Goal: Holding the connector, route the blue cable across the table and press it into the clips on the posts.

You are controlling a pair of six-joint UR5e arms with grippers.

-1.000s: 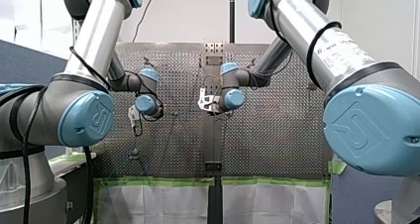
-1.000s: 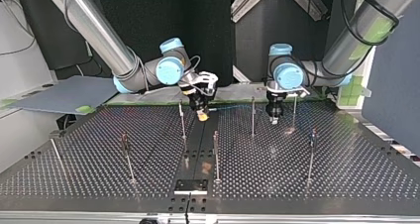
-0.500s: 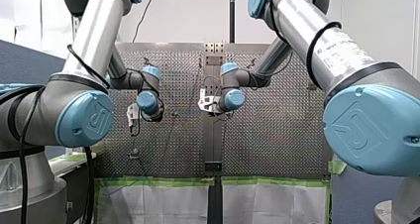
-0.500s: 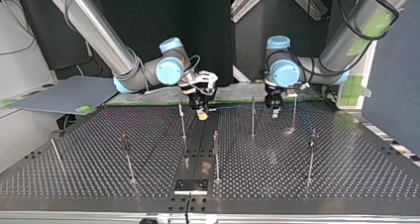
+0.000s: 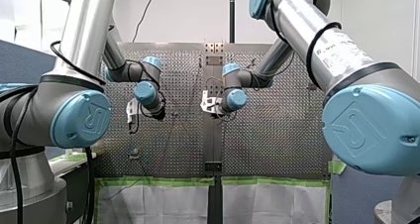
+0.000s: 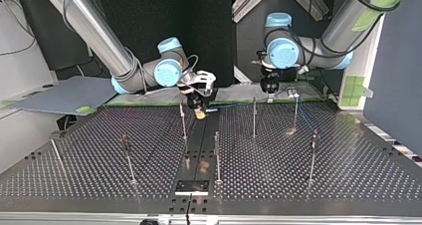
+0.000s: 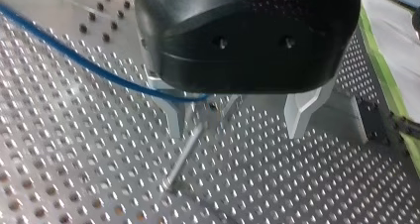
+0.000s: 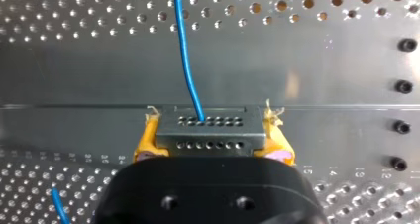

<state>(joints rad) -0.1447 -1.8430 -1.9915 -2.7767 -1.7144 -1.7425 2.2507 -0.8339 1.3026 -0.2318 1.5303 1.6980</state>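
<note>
My right gripper (image 8: 211, 144), with yellow pads, is shut on the grey connector (image 8: 208, 125). The blue cable (image 8: 184, 50) leaves the connector's face and runs ahead over the plate. In the top view the connector (image 6: 200, 113) hangs by the centre rail, and the cable (image 6: 234, 105) stretches toward the posts (image 6: 296, 110) at the view's right. My left gripper (image 7: 237, 120) is open and holds nothing. It hovers above a thin post (image 7: 185, 152), and the cable (image 7: 99, 68) passes out of sight under the gripper body. In the top view my left gripper (image 6: 270, 88) sits above the post tops.
Several thin posts stand on the perforated table (image 6: 348, 185), among them a post (image 6: 254, 116) near the middle, one (image 6: 313, 155) at the top view's right and one (image 6: 127, 158) at its left. A dark centre rail (image 6: 199, 150) runs toward a small black block (image 6: 192, 186).
My left gripper has opened and risen off the cable, ending higher and slightly further toward the top view's left. My right gripper with the connector has barely moved.
</note>
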